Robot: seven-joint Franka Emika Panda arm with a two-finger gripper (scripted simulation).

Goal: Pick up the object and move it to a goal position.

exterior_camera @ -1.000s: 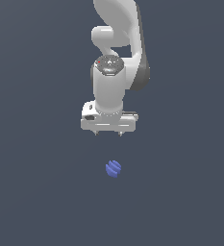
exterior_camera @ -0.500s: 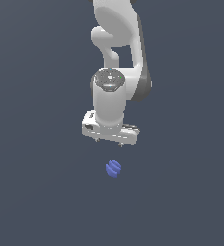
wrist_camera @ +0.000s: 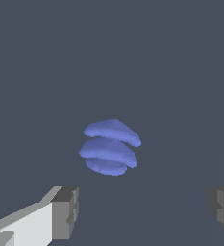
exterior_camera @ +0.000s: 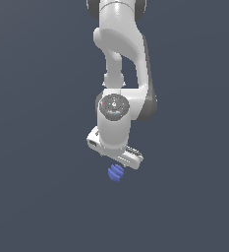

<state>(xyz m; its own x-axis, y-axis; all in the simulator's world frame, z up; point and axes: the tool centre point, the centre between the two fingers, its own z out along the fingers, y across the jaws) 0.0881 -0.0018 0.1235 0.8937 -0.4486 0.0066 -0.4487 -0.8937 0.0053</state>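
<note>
Hovering just above the object, the end effector has its jaws spread wide — in the wrist view both fingertips sit well apart with nothing between them. The object rests on the grey tabletop at about 6 o'clock from the wrist, so a descent should straddle it.

Background's just a flat dark slate-grey surface filling both views; it's looking evenly lit, nothing glaring. No edges or seams are showing anywhere; it's all running together.
</note>
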